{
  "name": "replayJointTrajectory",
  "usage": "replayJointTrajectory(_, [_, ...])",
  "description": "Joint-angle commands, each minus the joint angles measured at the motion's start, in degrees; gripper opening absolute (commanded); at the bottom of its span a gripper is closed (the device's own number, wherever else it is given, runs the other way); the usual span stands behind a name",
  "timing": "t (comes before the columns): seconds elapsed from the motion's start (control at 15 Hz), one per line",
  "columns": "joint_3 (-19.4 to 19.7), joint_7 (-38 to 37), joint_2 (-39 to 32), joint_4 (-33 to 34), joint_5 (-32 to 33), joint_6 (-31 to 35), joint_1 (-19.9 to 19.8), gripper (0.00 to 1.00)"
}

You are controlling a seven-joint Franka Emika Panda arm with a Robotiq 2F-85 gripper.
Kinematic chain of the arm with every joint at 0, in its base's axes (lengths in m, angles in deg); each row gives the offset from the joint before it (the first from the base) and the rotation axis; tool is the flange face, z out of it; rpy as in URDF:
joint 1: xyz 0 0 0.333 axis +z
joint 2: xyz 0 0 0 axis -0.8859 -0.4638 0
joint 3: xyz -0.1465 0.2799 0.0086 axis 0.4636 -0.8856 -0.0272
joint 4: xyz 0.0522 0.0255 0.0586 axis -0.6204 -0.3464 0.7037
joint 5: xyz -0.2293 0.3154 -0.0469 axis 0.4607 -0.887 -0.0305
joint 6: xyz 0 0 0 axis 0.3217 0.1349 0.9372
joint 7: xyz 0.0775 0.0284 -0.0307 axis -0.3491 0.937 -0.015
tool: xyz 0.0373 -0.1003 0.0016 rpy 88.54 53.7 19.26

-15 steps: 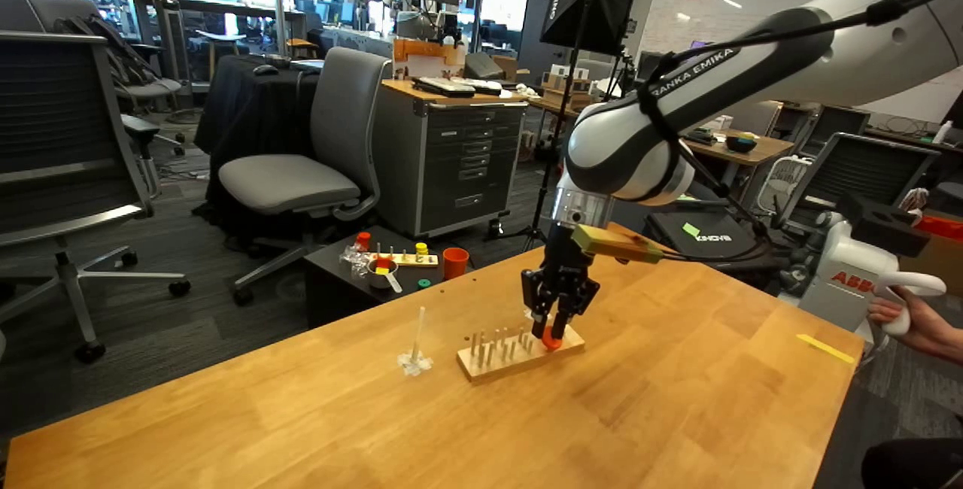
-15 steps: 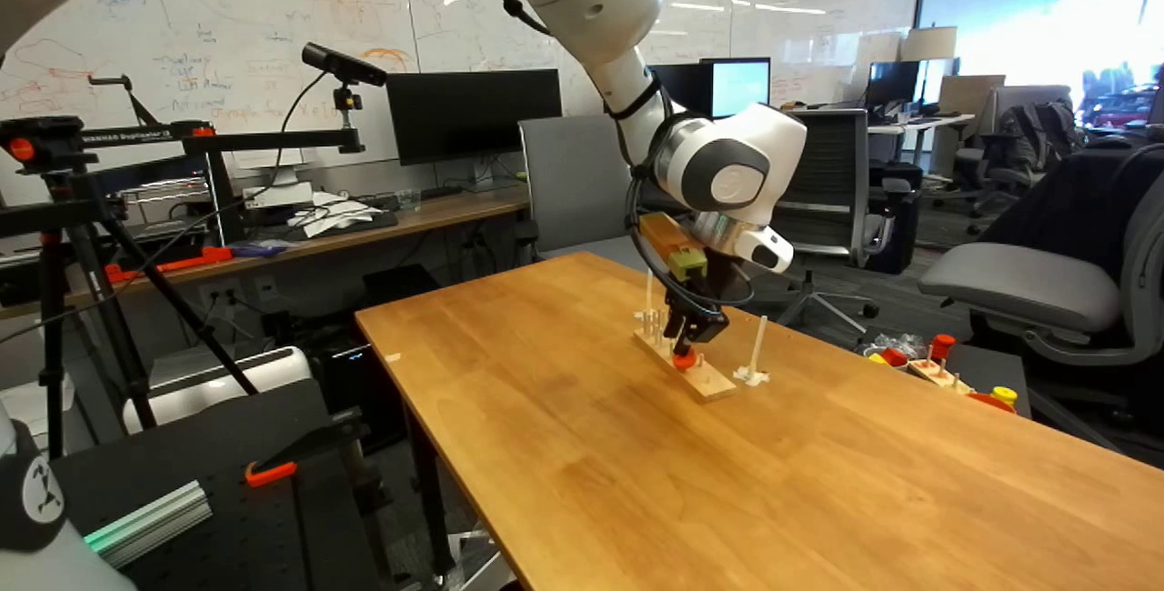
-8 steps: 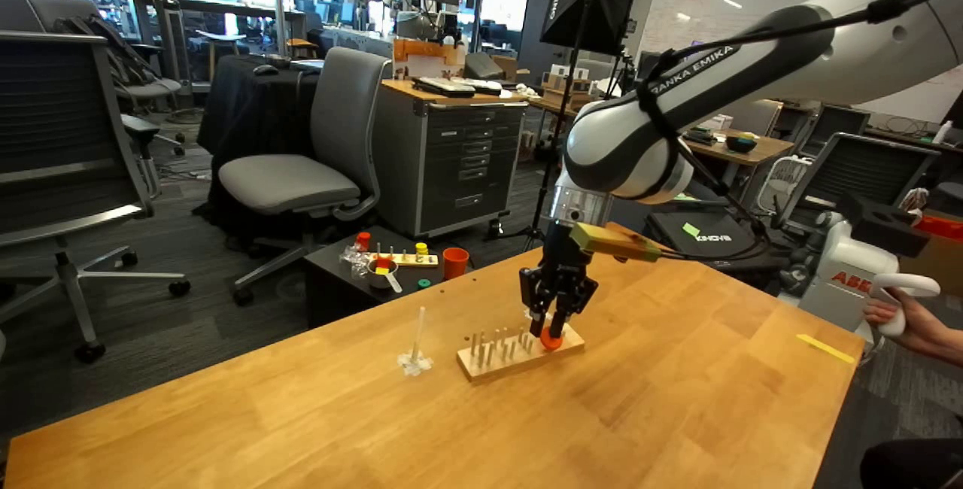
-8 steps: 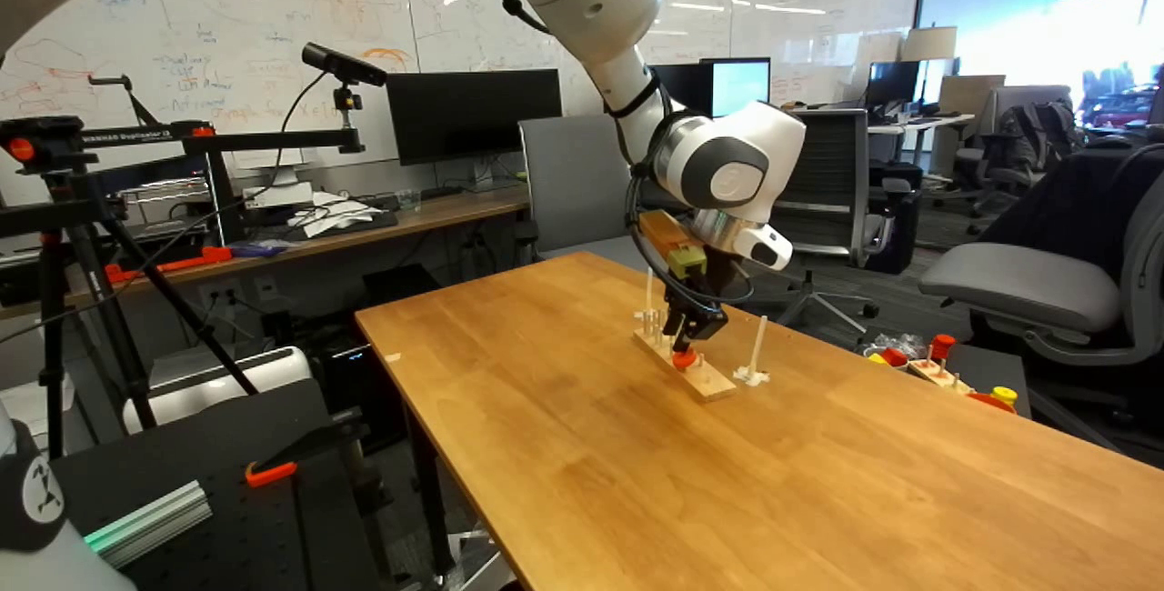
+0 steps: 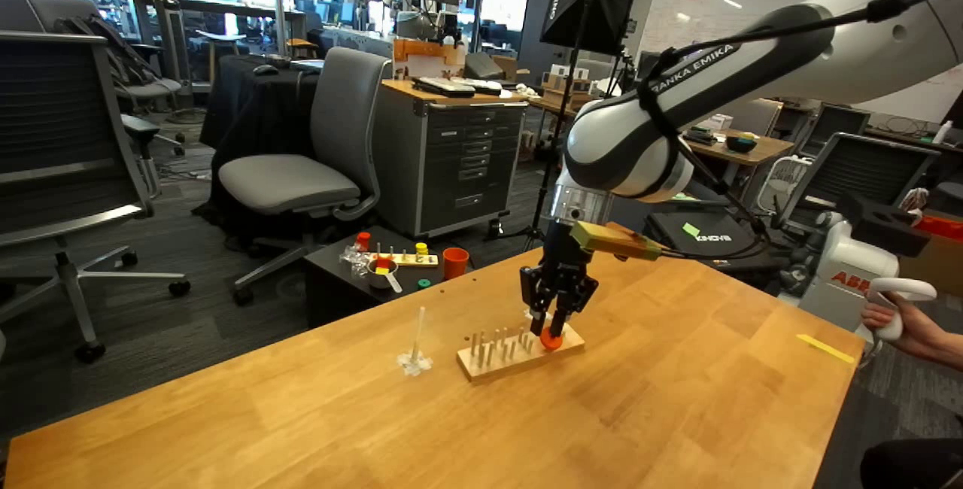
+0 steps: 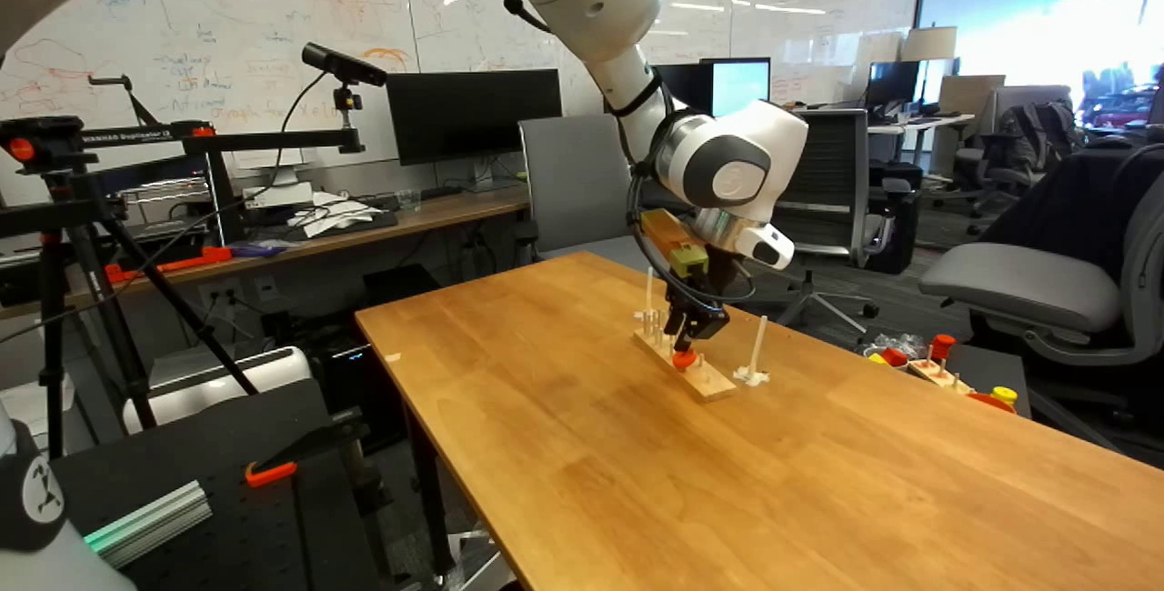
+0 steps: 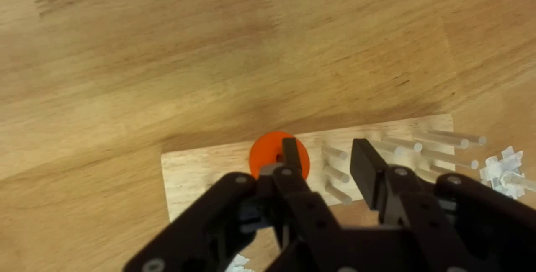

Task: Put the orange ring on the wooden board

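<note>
On the worktop (image 5: 338, 414), in an exterior view, a pale stick (image 5: 419, 331) stands in a patch of whitish tape (image 5: 414, 365), with a yellow strip (image 5: 824, 348) lying flat near a corner; beyond the edge, a low black stand (image 5: 335, 305) bears an orange cup (image 5: 455, 264), a small green disc (image 5: 423, 283) and crumpled clear plastic (image 5: 353, 256); past it stand a grey chair (image 5: 290, 177), a drawer cabinet (image 5: 474, 165) and a black softbox (image 5: 592, 11); in an exterior view, a whiteboard (image 6: 218, 36) (scribbled on in several colours) rises behind a dark monitor (image 6: 475, 116), with a shaded lamp (image 6: 929, 44) well to its right.
</note>
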Motion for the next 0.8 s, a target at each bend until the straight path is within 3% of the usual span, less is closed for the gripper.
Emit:
replayJointTrajectory(0.0, [-0.5,0.9,-1.3,2.2,-1.1,-1.7,-0.7,0.14])
replayJointTrajectory(0.73, [-0.6,0.7,-1.9,3.0,-0.9,-2.2,-0.9,0.14])
